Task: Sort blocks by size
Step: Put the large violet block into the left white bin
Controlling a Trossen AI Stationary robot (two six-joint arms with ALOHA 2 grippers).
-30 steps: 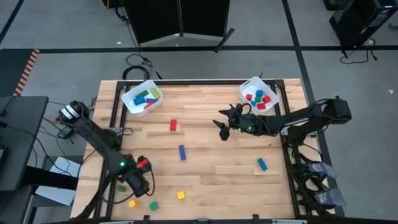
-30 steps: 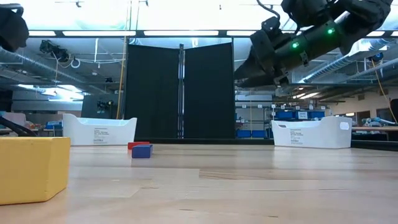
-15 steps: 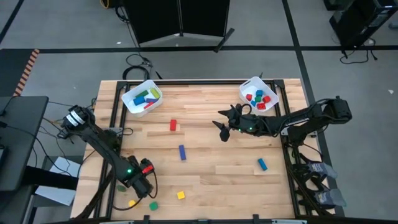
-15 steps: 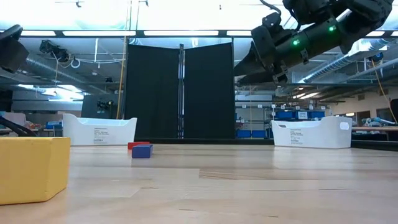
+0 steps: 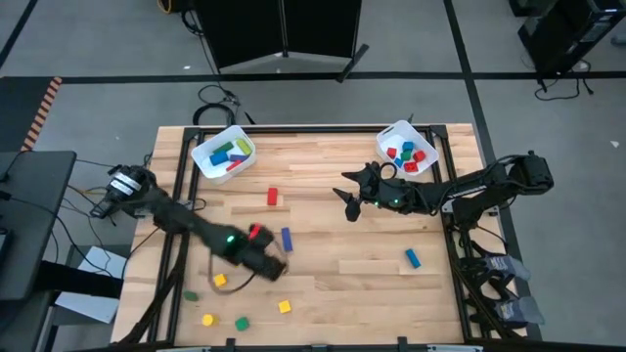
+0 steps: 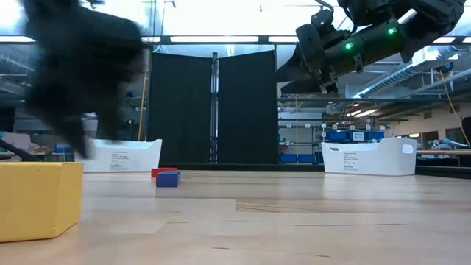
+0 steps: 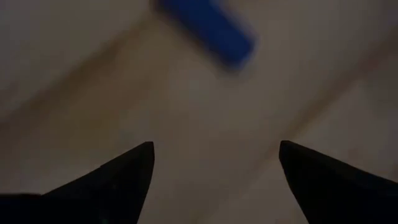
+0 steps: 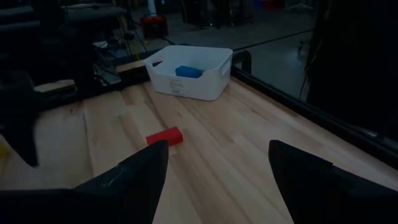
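We see the left gripper low over the table near its front-middle, fingers spread wide with nothing between them, a blue bar just beyond them. The right gripper hangs above the table's right-centre, jaws apart and empty, pointing toward the left bin and a red block. That bin holds blue, green and yellow bars; the right bin holds small red and blue cubes. Loose blocks: another blue one at the right, yellow ones and a green cube along the front edge, one yellow cube right against the low camera.
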